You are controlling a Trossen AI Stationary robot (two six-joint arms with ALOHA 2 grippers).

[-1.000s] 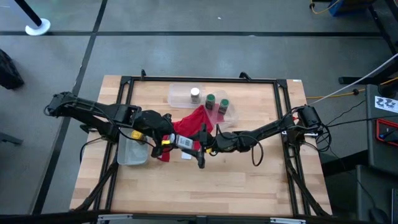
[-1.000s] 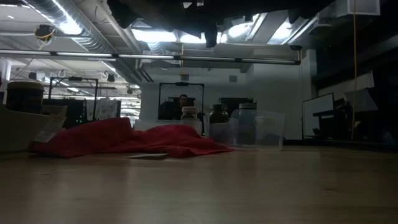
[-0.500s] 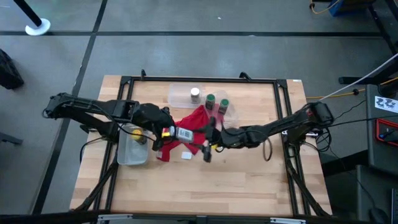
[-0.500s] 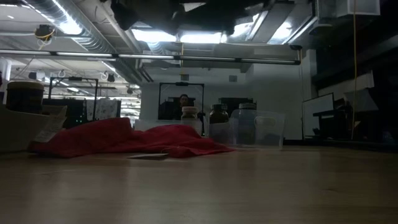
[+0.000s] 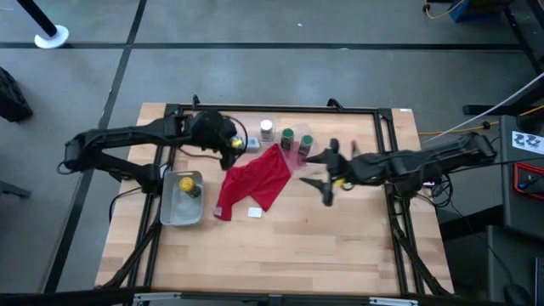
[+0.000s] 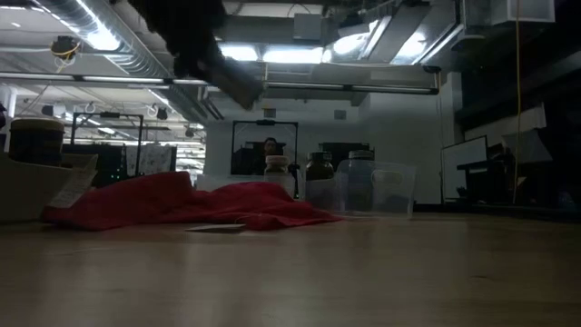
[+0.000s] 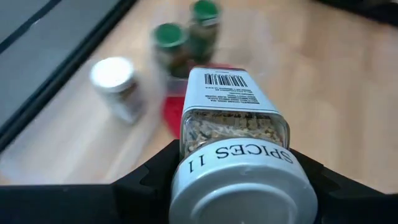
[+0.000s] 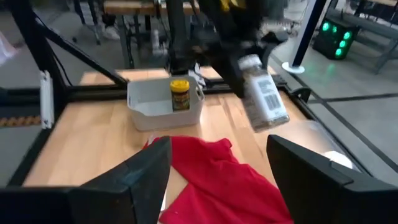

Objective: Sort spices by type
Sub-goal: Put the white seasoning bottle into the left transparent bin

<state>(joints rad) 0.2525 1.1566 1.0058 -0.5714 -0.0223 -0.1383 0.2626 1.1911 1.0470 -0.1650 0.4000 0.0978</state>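
My left gripper (image 5: 236, 144) is up over the table's far part, shut on a silver-grey spice jar (image 7: 228, 99) with a white label. A second silver-grey jar (image 5: 267, 129) stands in a clear tub (image 5: 245, 127) at the far edge, and two green-capped jars in another beside it. The yellow jar (image 5: 189, 184) stands in a tub (image 5: 176, 212) on the left. My right gripper (image 5: 327, 173) hangs open right of the red cloth (image 5: 255, 178), touching nothing. My left gripper pinches the jar between its two fingers at the neck, just below the silver cap (image 7: 244, 180). The cap end faces the wrist and the labelled body (image 8: 266, 98) points away, tilted downward. The jar is lifted clear of the table.
The red cloth lies crumpled mid-table with a small white tag (image 5: 255, 212) by its near edge. A black frame (image 5: 391, 153) borders the table. Bare wood stretches along the near half. A person (image 6: 267, 150) sits far behind the table.
My left gripper, still shut on the jar, has carried it from over the cloth's left side toward the far edge, close to the jars in the far tubs. My right gripper has drawn back from the cloth toward the table's right. The cloth now lies uncovered.
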